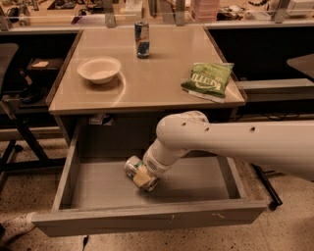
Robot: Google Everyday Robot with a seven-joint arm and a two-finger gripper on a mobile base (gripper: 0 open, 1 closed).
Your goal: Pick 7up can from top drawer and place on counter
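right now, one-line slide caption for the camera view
Gripper at the 7up can inside the open top drawer; bowl, chip bag and taller can sit on the counter

Warm, dim overhead light glares on the tabletop (157,73), while the gripper (143,177) sits in the top drawer's (196,188) shadow.

Speckled floor (294,230); a cluttered bench (230,12) behind the desk's (157,83) far edge; a dark chair (7,63) off its left edge; the gripper (143,177) below its front edge.
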